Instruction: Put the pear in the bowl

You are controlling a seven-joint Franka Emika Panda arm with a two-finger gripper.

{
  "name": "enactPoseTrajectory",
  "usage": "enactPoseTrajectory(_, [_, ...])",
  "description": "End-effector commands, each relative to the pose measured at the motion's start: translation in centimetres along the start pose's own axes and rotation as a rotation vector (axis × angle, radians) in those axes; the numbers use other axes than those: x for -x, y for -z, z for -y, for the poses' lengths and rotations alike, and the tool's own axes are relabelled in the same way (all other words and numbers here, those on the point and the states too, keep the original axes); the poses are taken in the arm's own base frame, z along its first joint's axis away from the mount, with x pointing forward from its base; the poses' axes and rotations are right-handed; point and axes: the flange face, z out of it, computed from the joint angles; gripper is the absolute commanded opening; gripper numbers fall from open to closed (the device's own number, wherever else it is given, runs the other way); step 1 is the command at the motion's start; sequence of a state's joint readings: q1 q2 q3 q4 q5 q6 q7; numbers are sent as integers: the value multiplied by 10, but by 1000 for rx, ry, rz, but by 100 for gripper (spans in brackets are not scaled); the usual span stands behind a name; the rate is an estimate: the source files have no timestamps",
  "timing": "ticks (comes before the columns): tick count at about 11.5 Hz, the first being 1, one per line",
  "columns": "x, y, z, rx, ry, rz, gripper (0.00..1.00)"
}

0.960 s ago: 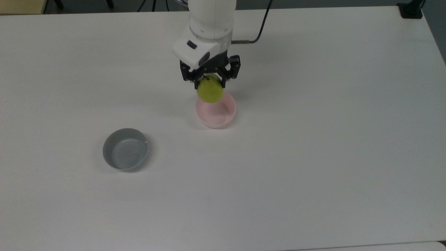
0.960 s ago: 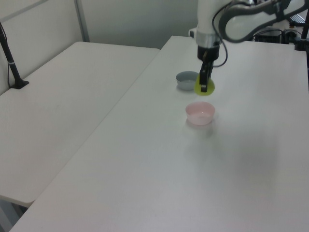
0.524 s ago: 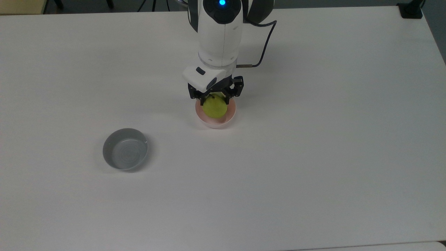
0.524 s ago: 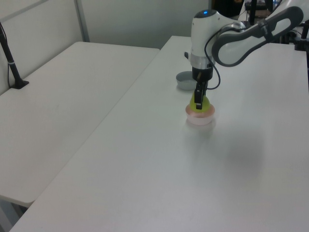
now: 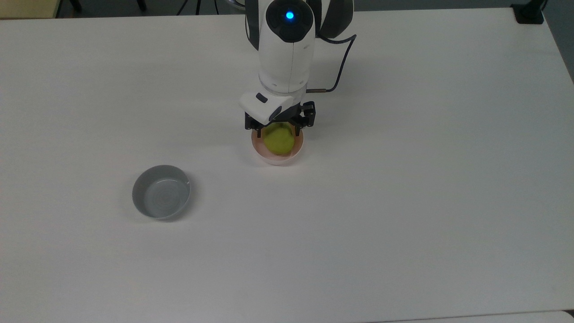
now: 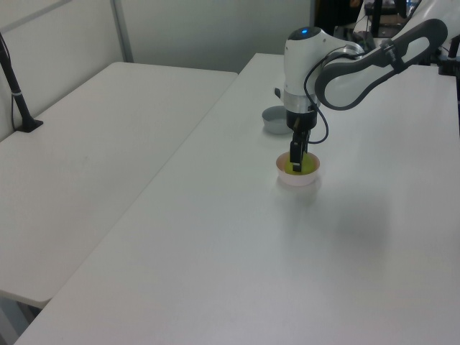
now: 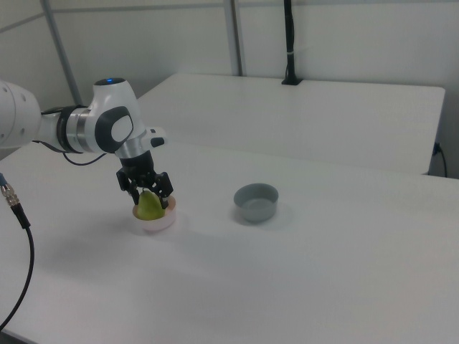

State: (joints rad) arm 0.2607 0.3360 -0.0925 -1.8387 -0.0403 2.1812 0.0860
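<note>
On the top view's left, well away from the pincer, a grey bowl (image 5: 161, 192) sits on the white counter (image 5: 403, 202). It has nothing in it, and it is not the bowl for this job.

The pincer (image 5: 279, 131) hangs straight down over the pink bowl (image 5: 277, 158). Its two fingers are opening around the top of the pear (image 5: 278, 139) and letting it go. The pear is low, right under the pincer, with its round end down inside the pink bowl. In the right view the pear (image 7: 149, 206) pokes up above the rim of the bowl (image 7: 155, 221) and the pincer (image 7: 147, 193) sits on top of it. In the left view the pincer (image 6: 295, 164) reaches down into the bowl (image 6: 297, 177) with the green pear (image 6: 307, 167) beside it. I cannot tell if the pear is touching the bottom yet (it looks very close).

So the step in hand is the last one, I think: setting the pear down in the bowl. The pincer is already opening its fingers and letting go. Then it should go straight up, slowly, so it does not bump the rim or tip the little bowl. The pear is round and may roll a bit, but the bowl wall should keep it in.
</note>
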Motion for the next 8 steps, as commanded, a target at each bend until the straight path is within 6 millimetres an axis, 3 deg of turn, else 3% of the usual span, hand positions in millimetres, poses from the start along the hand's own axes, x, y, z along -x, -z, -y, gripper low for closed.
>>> enactPoseTrajectory(1, [3, 15, -1, -1, -57, -29, 100])
enactPoseTrajectory(5, [8, 66, -16, 42, -52, -11, 100])
enactPoseTrajectory(7, [19, 113, -39, 50, -86, -9, 100])
enactPoseTrajectory(8, [30, 141, -61, 45, -121, -19, 100])
